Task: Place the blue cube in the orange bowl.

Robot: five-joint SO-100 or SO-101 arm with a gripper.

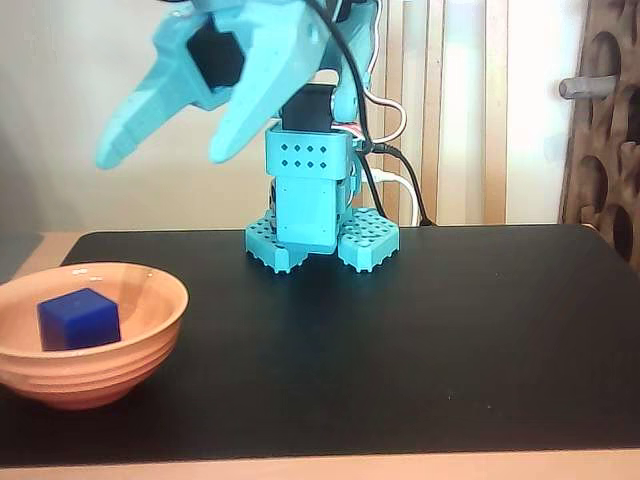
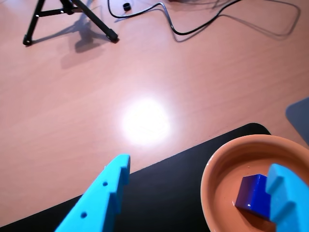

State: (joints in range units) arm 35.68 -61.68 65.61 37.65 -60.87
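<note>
Black and matte, the surface (image 1: 420, 340) fills most of the fixed view, with a cream wall and pale vertical slats behind it. We see the small deep-blue plastic cube (image 1: 79, 319) lying inside the wide, shallow peach-orange glossy bowl (image 1: 150, 340), at the bowl's bottom and slightly tilted against its inner wall. The bowl, with ridged rings around its outer wall, stands at the left front of the black surface in the fixed view, close to the surface's left edge.

In the wrist view we find the cube (image 2: 253, 195) at lower right, resting in the bowl (image 2: 222, 169), partly hidden by one turquoise fingertip. The bowl sits near a rounded corner of the black surface (image 2: 169, 183), and beyond that corner spreads a pale wooden floor or tabletop with a bright glare spot.

Our light turquoise pincer (image 1: 165, 148) hangs high above the surface in the fixed view, up and to the right of the bowl, with its two fingers spread wide apart and nothing between them. In the wrist view the pincer (image 2: 200, 188) shows one finger at lower left over the black surface and the other at lower right over the bowl, well apart from each other.

Behind, the turquoise robot base (image 1: 320, 235) stands on perforated feet at the back of the surface. Black cables (image 2: 203, 24) and black tripod legs (image 2: 67, 19) lie on the wood farther off.
</note>
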